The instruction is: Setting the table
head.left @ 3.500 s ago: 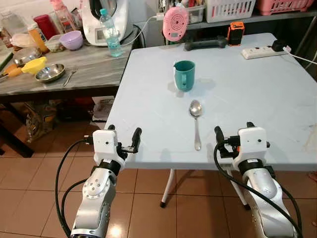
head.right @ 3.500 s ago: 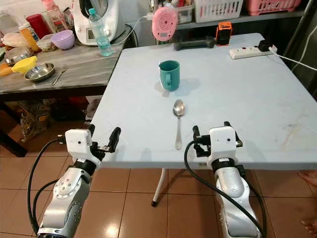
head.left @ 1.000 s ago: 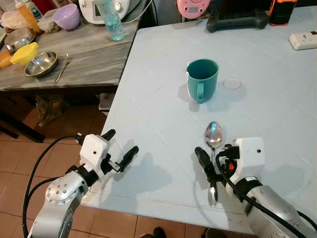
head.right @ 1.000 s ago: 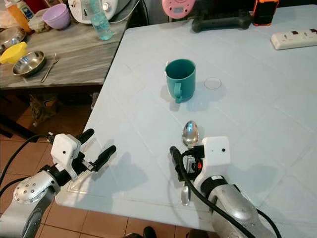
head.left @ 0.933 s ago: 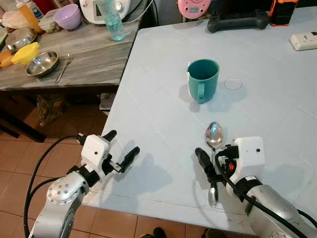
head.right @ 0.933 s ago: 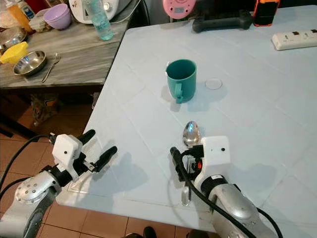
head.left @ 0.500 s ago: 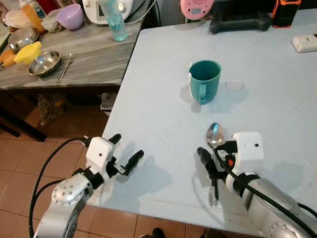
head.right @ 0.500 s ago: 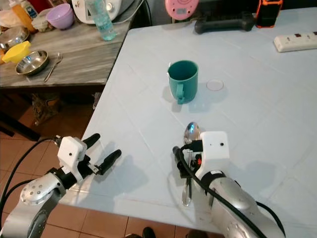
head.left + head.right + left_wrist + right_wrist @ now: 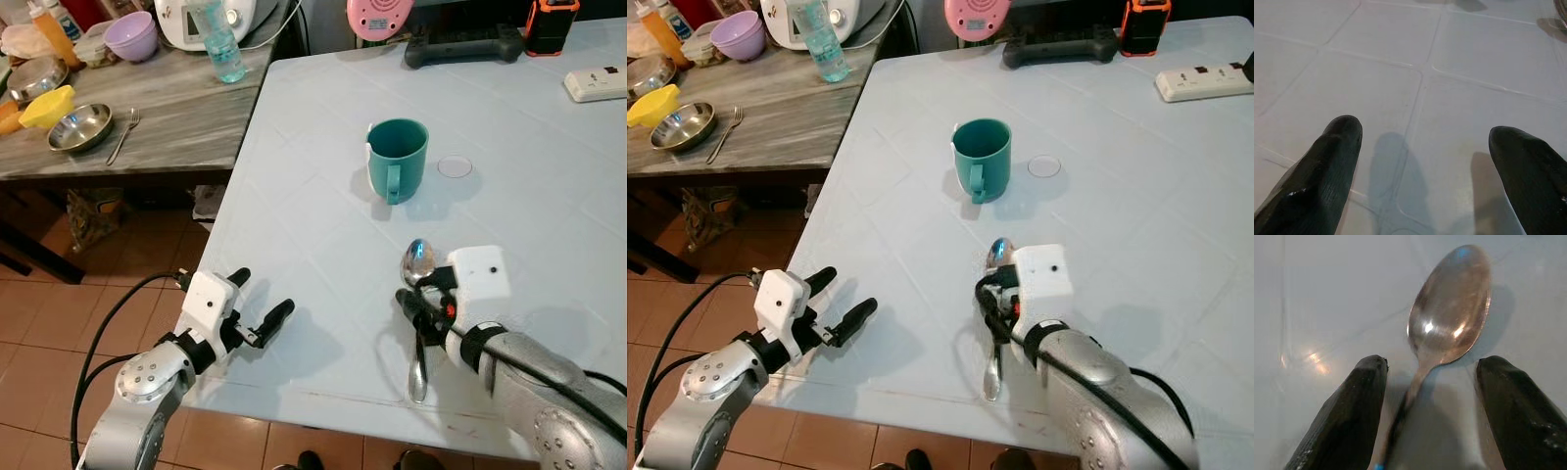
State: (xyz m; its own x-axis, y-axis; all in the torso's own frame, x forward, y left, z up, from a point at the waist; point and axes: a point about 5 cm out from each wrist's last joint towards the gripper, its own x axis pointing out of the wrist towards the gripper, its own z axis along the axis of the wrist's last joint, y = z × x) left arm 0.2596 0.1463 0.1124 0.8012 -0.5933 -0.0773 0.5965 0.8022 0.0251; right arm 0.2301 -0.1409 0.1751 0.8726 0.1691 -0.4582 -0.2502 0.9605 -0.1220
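Note:
A steel spoon (image 9: 418, 266) lies on the light blue table (image 9: 294, 225), bowl toward a teal mug (image 9: 397, 157) that stands upright farther back. My right gripper (image 9: 423, 308) is low over the spoon and open. In the right wrist view its two black fingers (image 9: 1347, 416) straddle the spoon's neck just behind the bowl (image 9: 1449, 303), without closing on it. My left gripper (image 9: 262, 294) is open over the table's near left edge, with bare tabletop between its fingers (image 9: 1327, 156).
A faint ring mark is on the tabletop right of the mug. At the table's back are a black object (image 9: 465, 44) and a power strip (image 9: 596, 83). A wooden side table (image 9: 167, 108) at left holds a steel bowl (image 9: 78, 127), a fork (image 9: 122, 137) and a bottle (image 9: 217, 44).
I have come closer and lean over the table. My right gripper has moved forward and down along the spoon toward its bowl. My left gripper has edged over the table corner.

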